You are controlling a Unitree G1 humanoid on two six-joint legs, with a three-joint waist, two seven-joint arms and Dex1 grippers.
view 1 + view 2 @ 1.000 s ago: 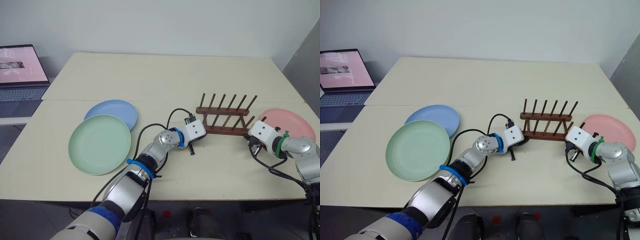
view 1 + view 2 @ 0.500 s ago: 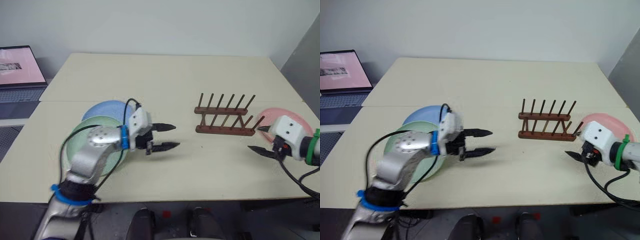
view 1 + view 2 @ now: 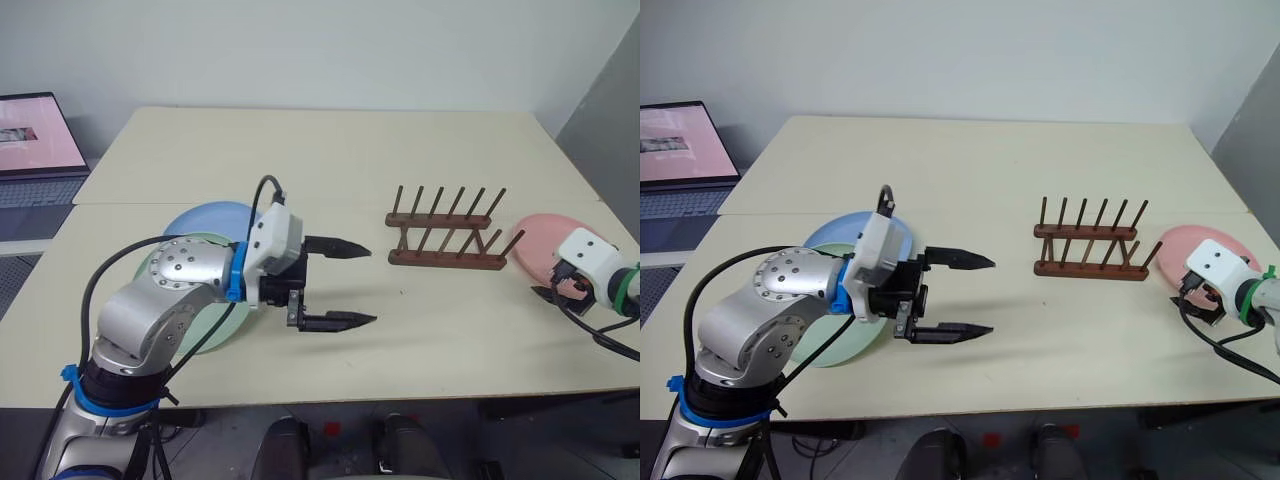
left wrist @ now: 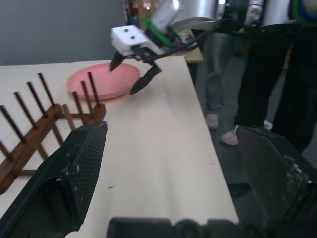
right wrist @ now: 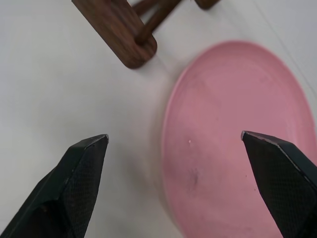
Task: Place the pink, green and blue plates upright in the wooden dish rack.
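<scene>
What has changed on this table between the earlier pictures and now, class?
Both claws were shut beside the wooden dish rack and have drawn away from it. The left claw pulled back towards the green plate and opened wide, holding nothing. The right claw swung out over the pink plate and opened too. Neither took hold of anything. The rack stays empty, and the pink, green and blue plate still lie flat.

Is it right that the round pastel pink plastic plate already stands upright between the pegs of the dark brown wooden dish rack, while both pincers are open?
Not quite. The round pastel pink plastic plate lies flat on the table beside the dark brown wooden dish rack, whose pegs hold nothing, as the right eye view shows. The rest holds: the left pincer and the right pincer are both open.
</scene>
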